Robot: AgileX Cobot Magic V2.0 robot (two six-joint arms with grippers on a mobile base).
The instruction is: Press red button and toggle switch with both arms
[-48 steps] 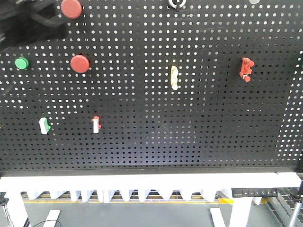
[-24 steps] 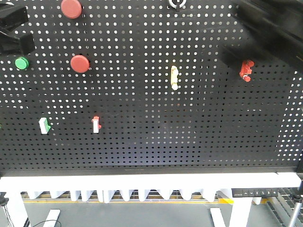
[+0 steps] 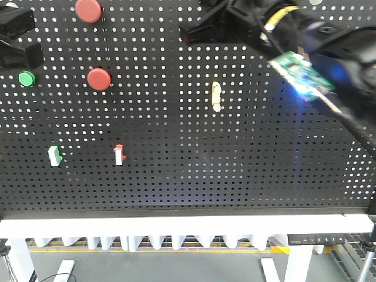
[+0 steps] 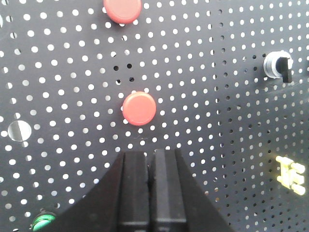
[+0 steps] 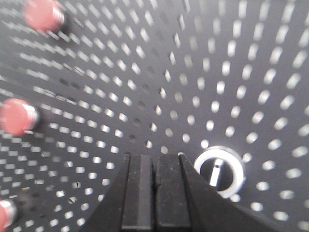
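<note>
Two red buttons sit on the black pegboard (image 3: 194,164), one at the top (image 3: 89,10) and one lower (image 3: 99,79). In the left wrist view my left gripper (image 4: 150,155) is shut and empty, just below the lower red button (image 4: 139,108) and apart from it. From the front, the left gripper (image 3: 28,50) hangs at the upper left. My right gripper (image 5: 155,157) is shut and empty beside the toggle switch. The right arm (image 3: 305,53) crosses the upper right of the board, and the toggle switch is hidden behind it.
A green button (image 3: 26,77), a pale yellow switch (image 3: 216,96), a white switch with a red tip (image 3: 119,154) and a green-and-white switch (image 3: 55,155) are also mounted on the board. A white table edge (image 3: 176,226) runs below it.
The right arm has swept in from the upper right and leftward across the board, covering the red switch that showed before. The left gripper settled at the upper left and has held there.
</note>
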